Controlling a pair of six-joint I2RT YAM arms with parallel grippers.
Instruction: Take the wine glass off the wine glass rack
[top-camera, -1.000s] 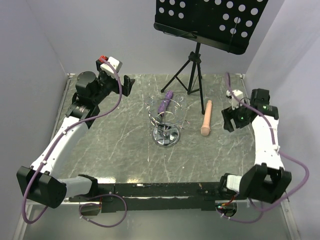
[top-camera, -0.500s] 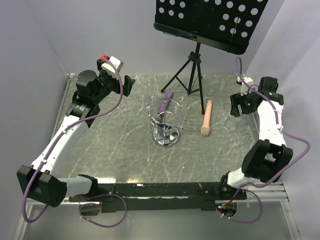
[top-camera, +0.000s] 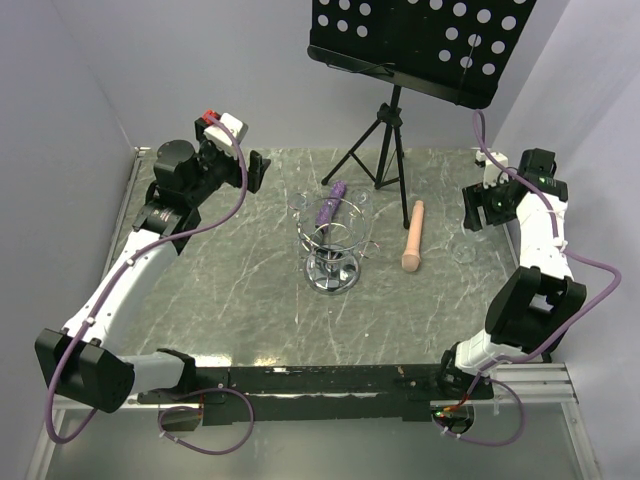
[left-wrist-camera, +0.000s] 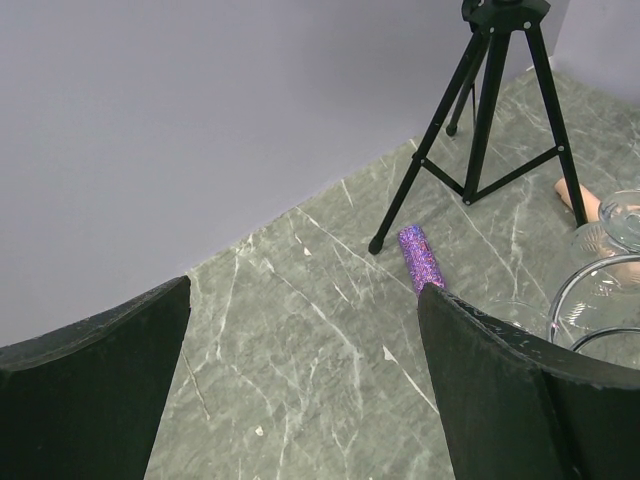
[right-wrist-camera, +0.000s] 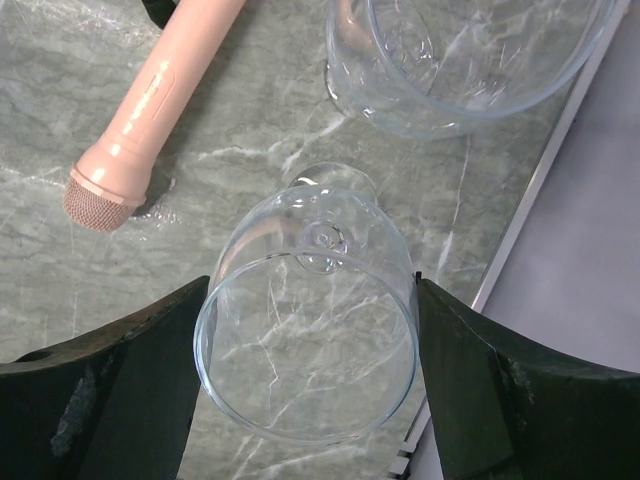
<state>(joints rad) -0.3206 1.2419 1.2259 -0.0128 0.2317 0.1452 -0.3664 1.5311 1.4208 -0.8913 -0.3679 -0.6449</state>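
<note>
In the right wrist view a clear wine glass (right-wrist-camera: 305, 345) sits mouth-up between my right gripper's (right-wrist-camera: 312, 300) two black fingers. Both fingers touch its bowl. I cannot tell whether its foot rests on the marble. From above, the right gripper (top-camera: 476, 212) hangs over the table's right edge, well away from the wine glass rack (top-camera: 332, 252). The chrome rack stands mid-table with clear glasses still hanging on its loops, and its edge (left-wrist-camera: 596, 292) shows in the left wrist view. My left gripper (top-camera: 256, 170) (left-wrist-camera: 305, 290) is open over bare marble at the back left.
A second clear glass (right-wrist-camera: 460, 60) stands just beyond the held one. A pink microphone (top-camera: 413, 236) (right-wrist-camera: 150, 100) lies between the rack and the right arm. A purple glitter microphone (top-camera: 330, 203) (left-wrist-camera: 420, 257) lies behind the rack. The black music-stand tripod (top-camera: 385, 135) (left-wrist-camera: 490, 110) is at the back. The table's right rail (right-wrist-camera: 545, 170) is close.
My right arm has folded back and its gripper has moved away from the rack toward the far right edge of the table. The left arm has not moved.
</note>
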